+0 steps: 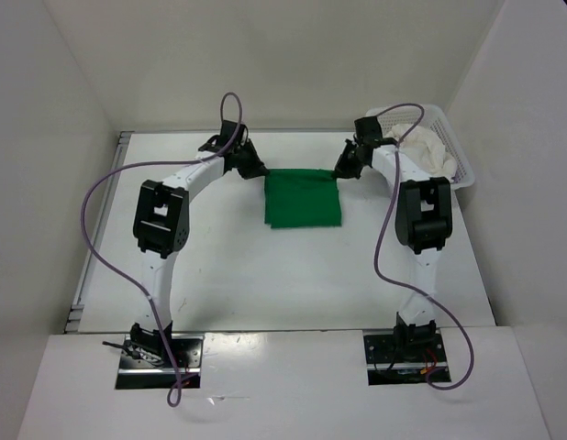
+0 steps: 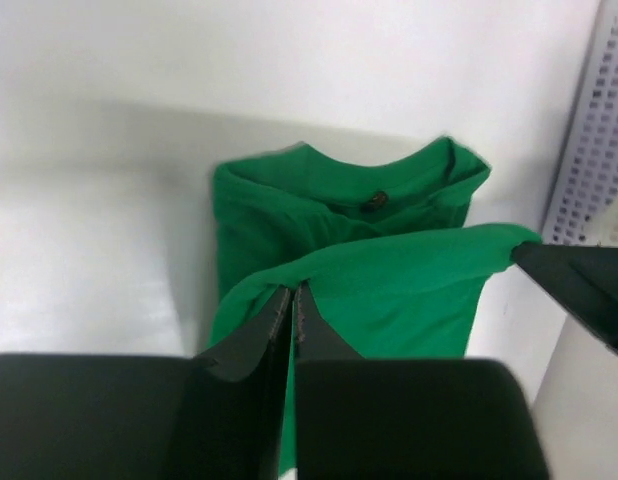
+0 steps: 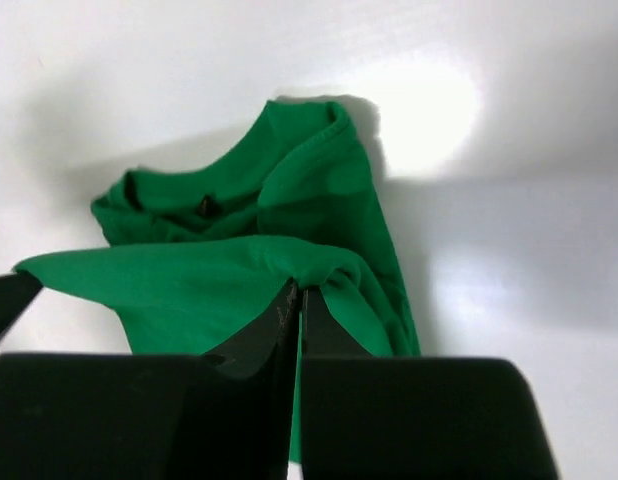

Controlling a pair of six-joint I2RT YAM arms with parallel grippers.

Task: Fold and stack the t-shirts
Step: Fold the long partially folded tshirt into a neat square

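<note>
Both pairs of jaws pinch a lifted edge of the green t-shirt [image 1: 304,202], one corner each; the shirt lies on the bench [image 1: 265,275] between them. Best to carry both corners toward the collar [image 2: 369,185] together, level and taut, landing the edges square.

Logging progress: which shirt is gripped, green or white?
The green t-shirt, pinched by the left gripper and right gripper; the white shirt lies bunched in the basket.

No text, brand, number or sign can be read in any view. The small dark neck label [image 2: 374,201] inside the collar of the green t-shirt [image 2: 389,280] is too small and blurred to read.
</note>
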